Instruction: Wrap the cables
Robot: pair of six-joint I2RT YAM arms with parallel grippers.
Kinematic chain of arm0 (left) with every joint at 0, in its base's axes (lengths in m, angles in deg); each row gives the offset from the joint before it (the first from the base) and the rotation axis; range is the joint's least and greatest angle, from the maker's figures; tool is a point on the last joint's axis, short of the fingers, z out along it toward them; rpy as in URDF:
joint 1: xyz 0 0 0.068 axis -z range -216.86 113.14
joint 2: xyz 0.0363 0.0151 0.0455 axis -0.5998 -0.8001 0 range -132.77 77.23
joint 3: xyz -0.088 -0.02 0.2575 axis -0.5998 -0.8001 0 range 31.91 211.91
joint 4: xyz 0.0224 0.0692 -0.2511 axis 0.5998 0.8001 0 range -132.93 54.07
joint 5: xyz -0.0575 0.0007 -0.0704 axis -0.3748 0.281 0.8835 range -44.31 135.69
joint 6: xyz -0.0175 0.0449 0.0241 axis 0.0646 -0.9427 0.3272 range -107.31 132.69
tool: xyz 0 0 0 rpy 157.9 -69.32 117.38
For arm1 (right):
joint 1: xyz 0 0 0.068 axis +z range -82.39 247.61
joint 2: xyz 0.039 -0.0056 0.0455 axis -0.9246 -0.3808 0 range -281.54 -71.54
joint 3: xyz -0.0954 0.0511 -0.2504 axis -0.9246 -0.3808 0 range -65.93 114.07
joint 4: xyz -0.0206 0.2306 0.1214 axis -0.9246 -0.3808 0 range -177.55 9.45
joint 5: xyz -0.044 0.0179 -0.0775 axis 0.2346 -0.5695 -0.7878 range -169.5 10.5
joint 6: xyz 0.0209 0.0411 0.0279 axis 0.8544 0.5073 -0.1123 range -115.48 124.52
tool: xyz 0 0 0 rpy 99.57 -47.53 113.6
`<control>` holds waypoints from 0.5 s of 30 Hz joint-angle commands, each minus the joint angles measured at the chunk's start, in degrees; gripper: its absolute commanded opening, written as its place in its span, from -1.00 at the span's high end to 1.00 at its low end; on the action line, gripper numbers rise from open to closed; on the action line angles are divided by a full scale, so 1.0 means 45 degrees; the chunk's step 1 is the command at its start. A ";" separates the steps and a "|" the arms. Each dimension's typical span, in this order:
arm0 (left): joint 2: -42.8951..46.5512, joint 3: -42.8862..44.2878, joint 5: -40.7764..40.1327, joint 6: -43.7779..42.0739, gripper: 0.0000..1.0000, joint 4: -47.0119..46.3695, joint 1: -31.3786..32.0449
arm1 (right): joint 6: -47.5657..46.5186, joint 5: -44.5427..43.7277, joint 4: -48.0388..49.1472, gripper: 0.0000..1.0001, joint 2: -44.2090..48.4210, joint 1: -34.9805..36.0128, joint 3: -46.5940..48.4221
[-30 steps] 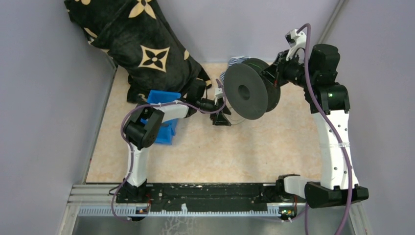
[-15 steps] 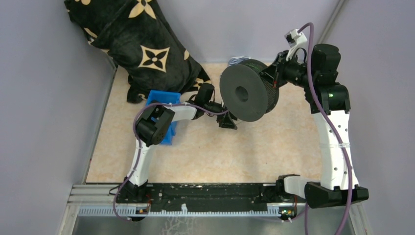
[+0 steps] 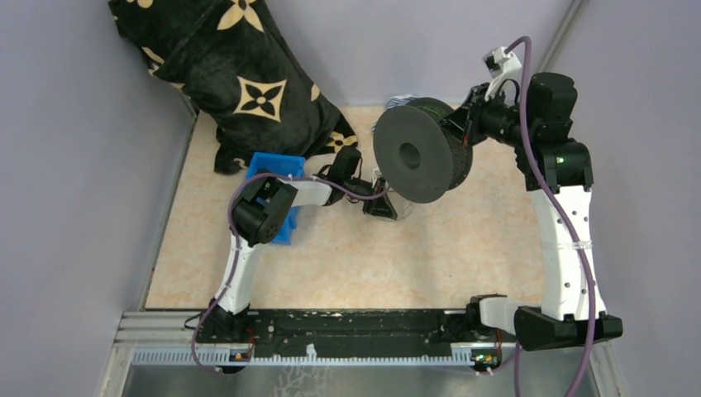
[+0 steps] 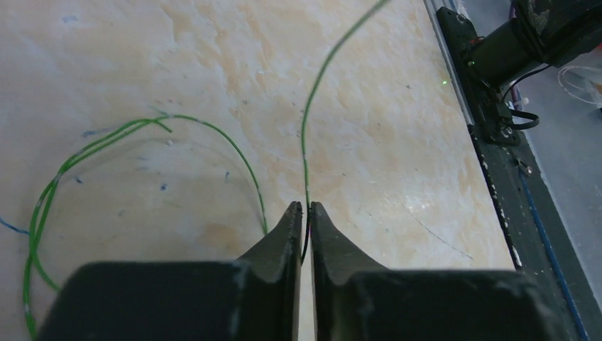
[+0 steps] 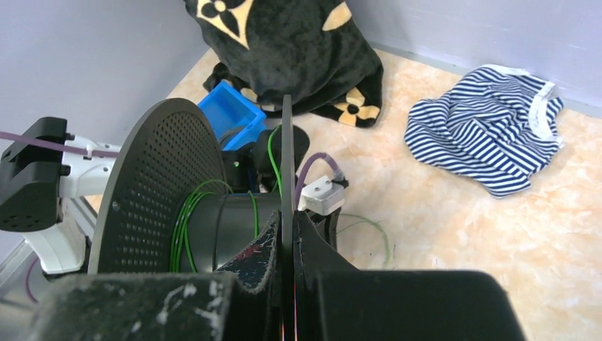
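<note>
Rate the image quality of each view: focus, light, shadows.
Left wrist: the cable is sharp on the table, with faint soft shadows; the left pincer is a dark near-silhouette. Right wrist: the spool is crisp, the right pincer dark in the foreground. Top external: even light, no glare.

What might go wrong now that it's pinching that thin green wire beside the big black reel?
The green wire sits between the very tips of the left end effector, so it may slip out when pulled. Its loose loops on the table could tangle as they are drawn in. The right end effector grips the reel only by its thin rim, so it might tilt or drop.
</note>
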 commanded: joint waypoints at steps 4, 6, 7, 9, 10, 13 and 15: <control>0.1320 -0.1369 0.0560 -0.1629 1.00 0.0764 0.0051 | 0.0281 -0.1246 0.0839 1.00 -0.0246 -0.0190 0.1433; 0.1679 -0.1609 0.0515 -0.2210 1.00 0.1263 0.0051 | 0.0345 -0.1884 0.0826 1.00 -0.0453 -0.0250 0.1599; 0.1877 -0.1673 0.0485 -0.2557 1.00 0.1662 0.0054 | 0.0391 -0.2223 0.0825 1.00 -0.0554 -0.0274 0.1685; 0.2217 -0.1685 0.0345 -0.3367 1.00 0.2641 0.0054 | 0.0485 -0.2899 0.0914 1.00 -0.0756 -0.0308 0.1787; 0.2382 -0.1714 0.0246 -0.3693 1.00 0.3053 0.0052 | 0.0548 -0.3212 0.0997 1.00 -0.0839 -0.0352 0.1804; 0.2766 -0.1815 0.0101 -0.4353 1.00 0.4039 0.0051 | 0.0724 -0.3997 0.1321 1.00 -0.1083 -0.0493 0.1753; 0.2894 -0.1911 0.0071 -0.4575 1.00 0.4379 0.0051 | 0.0868 -0.4308 0.1529 1.00 -0.1240 -0.0665 0.1709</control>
